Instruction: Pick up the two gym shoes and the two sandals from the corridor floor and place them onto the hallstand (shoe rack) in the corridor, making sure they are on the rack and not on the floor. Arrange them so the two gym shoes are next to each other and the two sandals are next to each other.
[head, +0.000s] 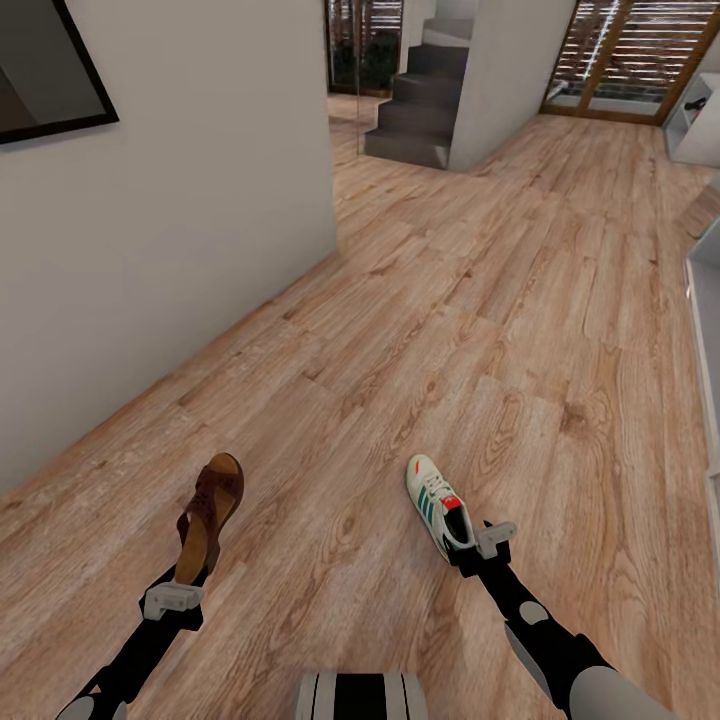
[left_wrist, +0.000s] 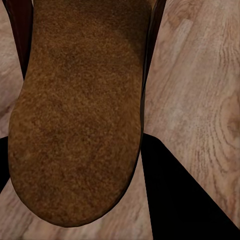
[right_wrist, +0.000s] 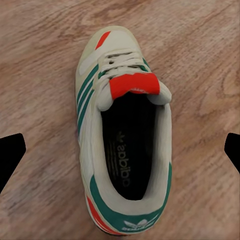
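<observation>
Head view: left hand (head: 180, 585) low in the lower left of the frame, pinching a dark brown sandal (head: 210, 515) by its heel end. The sandal stands up from the hand, toe pointing toward the top of the frame, straps facing up, clear of the corridor floor (head: 450, 330).

Right hand (head: 478, 545) at lower centre-right, open around a cream gym shoe (head: 437, 505) with green stripes and an orange-red tongue patch. Fingers are either side of the heel; toe points to the upper left. Whether the sole touches the planks cannot be told from here.

Left wrist view: the sandal (left_wrist: 75, 110) shows its rough tan-brown insole, close up, with dark strap edges at either side. Black finger (left_wrist: 185, 200) shapes lie against it on both sides. Wood grain shows beyond. The straps do not read in this view; the head view gives them.

Right wrist view: looks straight down into the gym shoe (right_wrist: 122, 135), dark lining and printed insole, white laces, red tongue patch, red and green heel with a white logo. None of that inner detail shows from the head camera. Black fingertips (right_wrist: 11, 152) sit at the two side edges of the frame, apart from the shoe as seen here.

Head view alone gives the room: white wall (head: 180, 200) on the left, grey stairs (head: 415, 110) at top centre, a pale grey unit (head: 705, 330) cut by the right edge, slatted door (head: 630, 55) at the upper right.
</observation>
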